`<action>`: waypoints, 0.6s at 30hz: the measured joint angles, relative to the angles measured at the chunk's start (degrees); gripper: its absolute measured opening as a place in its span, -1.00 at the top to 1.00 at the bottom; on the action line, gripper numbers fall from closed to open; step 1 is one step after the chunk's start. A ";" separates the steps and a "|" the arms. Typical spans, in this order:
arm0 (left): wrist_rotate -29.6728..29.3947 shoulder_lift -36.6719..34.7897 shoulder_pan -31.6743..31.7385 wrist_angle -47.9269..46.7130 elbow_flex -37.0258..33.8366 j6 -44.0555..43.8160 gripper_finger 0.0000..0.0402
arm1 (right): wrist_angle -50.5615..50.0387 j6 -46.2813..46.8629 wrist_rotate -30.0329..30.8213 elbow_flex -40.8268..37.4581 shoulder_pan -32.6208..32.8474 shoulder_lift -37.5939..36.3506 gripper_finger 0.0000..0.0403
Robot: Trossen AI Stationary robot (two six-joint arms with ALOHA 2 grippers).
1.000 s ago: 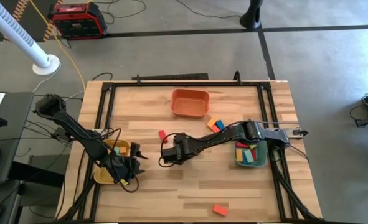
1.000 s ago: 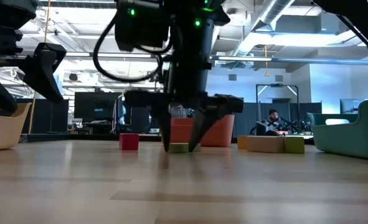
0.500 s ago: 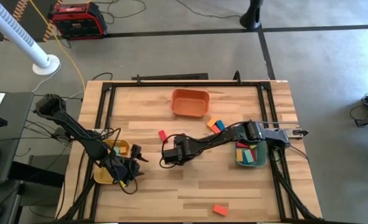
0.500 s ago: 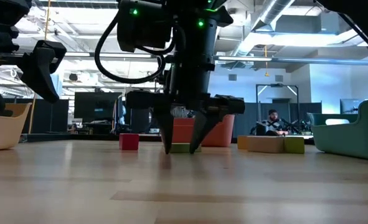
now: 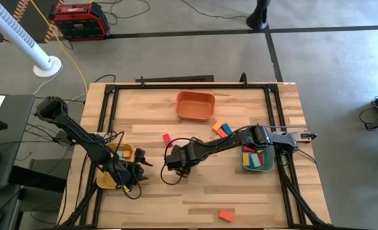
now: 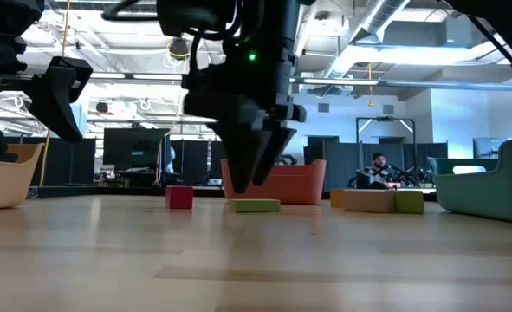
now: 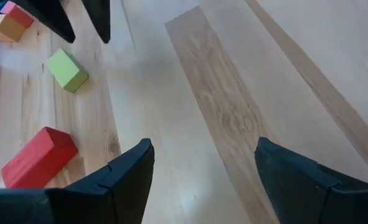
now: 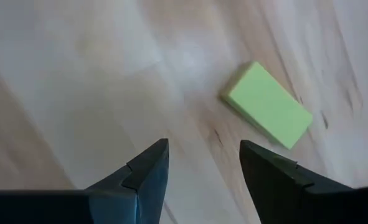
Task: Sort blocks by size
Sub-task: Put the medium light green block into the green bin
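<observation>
You're lining up on the green block (image 8: 268, 104), lying flat on the table near the orange tray (image 5: 196, 106). Right gripper (image 8: 203, 163) hovers just beside it, tilted down, fingers part-open and empty; centre over it, then descend. Left gripper (image 7: 202, 163) waits part-open by the yellow tray (image 5: 123, 151).

We see our left gripper (image 7: 199, 171) spread over bare table (image 7: 233, 93), a red block (image 7: 39, 157) beside one finger, a green block (image 7: 66, 70) farther off.

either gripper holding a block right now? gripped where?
Neither. The right gripper is open, the green block lying on the table beyond it. The left gripper is open, empty.
</observation>
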 joint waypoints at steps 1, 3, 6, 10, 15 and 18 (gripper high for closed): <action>0.01 0.00 0.00 0.00 0.00 -0.02 -0.33 | -0.36 -3.58 0.03 0.16 0.10 0.00 -0.12; 0.00 0.00 0.00 -0.06 -0.02 -0.30 -0.33 | -1.27 -10.78 0.07 0.28 0.08 0.00 -0.12; 0.00 0.00 0.00 -0.15 -0.04 -1.26 -0.33 | -2.83 -19.02 0.41 0.33 -0.09 0.00 -0.12; -0.02 0.02 0.02 -0.58 -0.07 -2.82 -0.33 | -5.30 -27.40 1.36 0.35 -1.32 0.00 -0.12; 0.00 0.02 0.02 -1.54 -0.09 -5.34 -0.33 | -6.06 -34.12 2.03 0.35 -3.80 0.00 -0.12; -0.03 0.02 0.02 -2.11 -0.09 -6.41 -0.33 | -4.94 -37.29 1.58 0.35 -5.13 0.00 -0.12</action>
